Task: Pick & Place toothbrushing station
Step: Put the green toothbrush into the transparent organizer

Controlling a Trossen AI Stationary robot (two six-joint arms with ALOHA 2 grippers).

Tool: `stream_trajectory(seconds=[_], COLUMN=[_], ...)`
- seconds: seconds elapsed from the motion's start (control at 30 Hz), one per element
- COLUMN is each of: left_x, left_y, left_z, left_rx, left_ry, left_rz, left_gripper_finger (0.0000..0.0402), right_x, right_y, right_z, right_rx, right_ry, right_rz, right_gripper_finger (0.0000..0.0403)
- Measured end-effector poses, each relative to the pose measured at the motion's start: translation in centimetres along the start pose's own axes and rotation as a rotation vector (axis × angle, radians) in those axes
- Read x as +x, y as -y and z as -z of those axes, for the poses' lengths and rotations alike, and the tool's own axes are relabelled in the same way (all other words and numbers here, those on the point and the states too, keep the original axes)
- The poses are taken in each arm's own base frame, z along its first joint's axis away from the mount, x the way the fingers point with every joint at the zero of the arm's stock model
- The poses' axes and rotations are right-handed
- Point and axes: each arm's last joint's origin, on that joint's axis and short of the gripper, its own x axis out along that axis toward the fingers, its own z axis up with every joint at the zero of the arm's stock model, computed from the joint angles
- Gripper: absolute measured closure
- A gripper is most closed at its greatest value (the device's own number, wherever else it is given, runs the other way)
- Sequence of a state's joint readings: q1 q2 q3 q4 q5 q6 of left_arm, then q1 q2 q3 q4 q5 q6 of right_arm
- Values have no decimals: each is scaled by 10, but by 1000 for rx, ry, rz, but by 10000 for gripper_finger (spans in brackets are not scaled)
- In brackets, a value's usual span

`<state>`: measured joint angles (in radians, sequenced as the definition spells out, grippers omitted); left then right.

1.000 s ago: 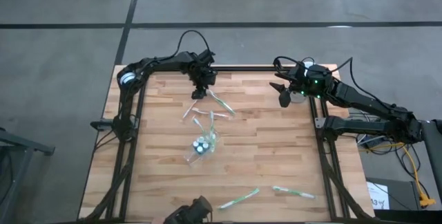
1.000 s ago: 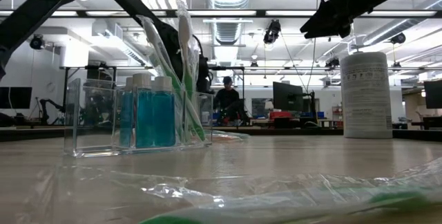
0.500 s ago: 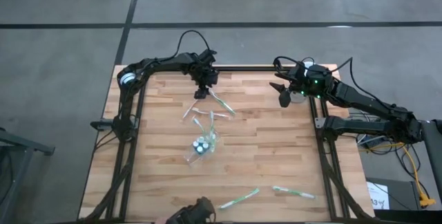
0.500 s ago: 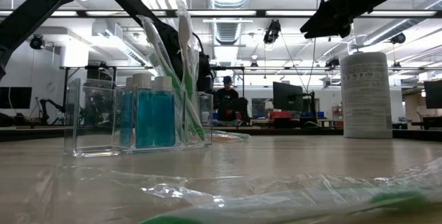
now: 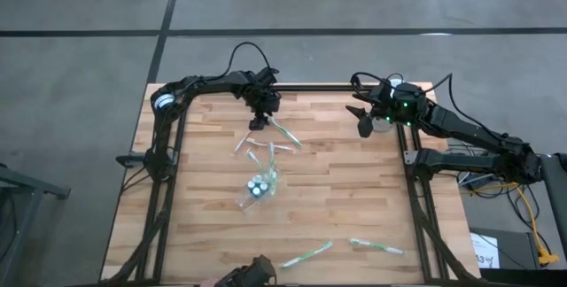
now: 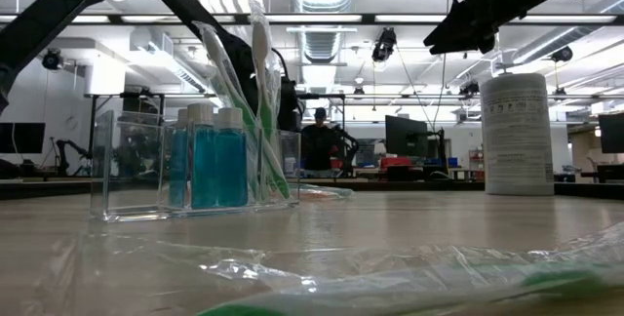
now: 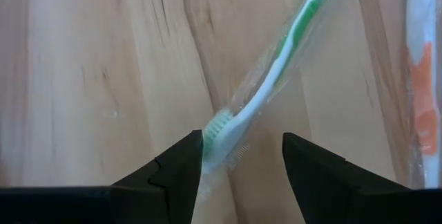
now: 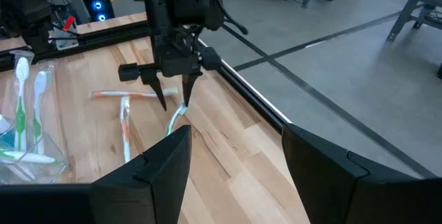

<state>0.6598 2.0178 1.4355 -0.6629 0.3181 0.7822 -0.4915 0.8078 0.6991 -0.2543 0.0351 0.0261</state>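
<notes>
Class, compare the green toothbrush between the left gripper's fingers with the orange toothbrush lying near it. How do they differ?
The green toothbrush has green markings; the orange toothbrush has orange ones. The green toothbrush's head lies between the open fingers of the left gripper; the orange toothbrush lies off to one side. Both are wrapped in clear plastic and lie flat on the wooden table.
</notes>
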Motion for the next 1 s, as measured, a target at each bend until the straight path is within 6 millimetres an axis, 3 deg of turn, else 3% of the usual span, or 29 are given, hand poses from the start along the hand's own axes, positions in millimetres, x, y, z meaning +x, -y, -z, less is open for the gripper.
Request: stream_trajectory(seconds=[0.33,1.0], left_x=[4,0], left_y=[1,-1], left_z=[2,2], left_rx=[2,-88], left_ry=[2,-61], left_rz=[-6,-79], left_gripper_finger=[204,347], right_x=[0,0], right_y=[0,0], right_z=[0,0], right_rx=[0,0], right_ry=[0,0], right_rz=[0,0], right_gripper_finger=[181,181])
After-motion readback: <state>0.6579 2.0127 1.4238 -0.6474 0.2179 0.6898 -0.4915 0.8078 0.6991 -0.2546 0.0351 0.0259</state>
